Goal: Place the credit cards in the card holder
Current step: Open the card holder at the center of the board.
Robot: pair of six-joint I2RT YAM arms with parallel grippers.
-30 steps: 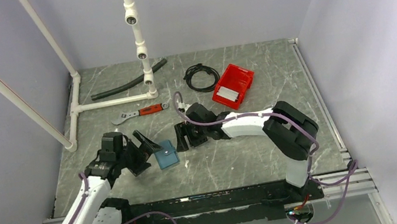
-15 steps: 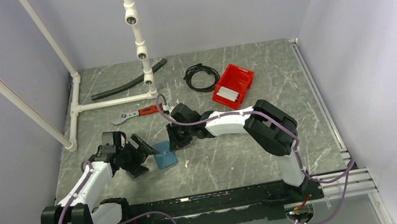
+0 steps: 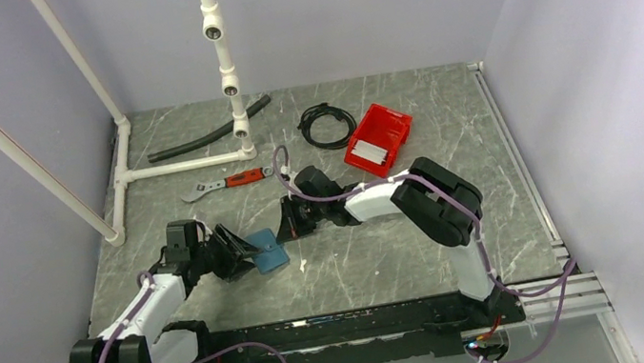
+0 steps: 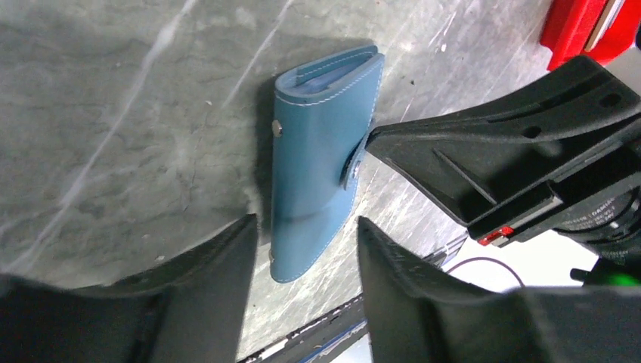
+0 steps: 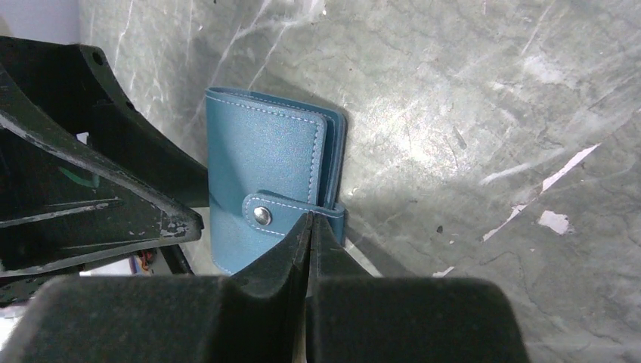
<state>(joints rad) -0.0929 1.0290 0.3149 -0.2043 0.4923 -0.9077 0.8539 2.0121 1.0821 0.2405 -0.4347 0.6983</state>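
A grey marbled worktop (image 3: 387, 258) between pale lilac walls carries the blue card holder (image 3: 268, 250), which lies flat and fastened near the front left, between the two arms. The left tool (image 4: 305, 227) is open, its fingers straddling one short end of the holder without clearly touching it. The right tool (image 5: 311, 219) has its fingers pressed together, tips meeting the edge of the snap strap (image 5: 291, 214); whether they nip the strap's end or only butt against it is hard to tell from the wrist views. One pale credit card (image 3: 370, 154) lies in the red bin (image 3: 398, 120), well apart at the back; the other I cannot find. The step in hand looks like unsnapping the holder. To do it well, the left tool should close on the body and pin it down, so the right tool can catch the strap's free end and peel it upward rather than drag the holder sideways.
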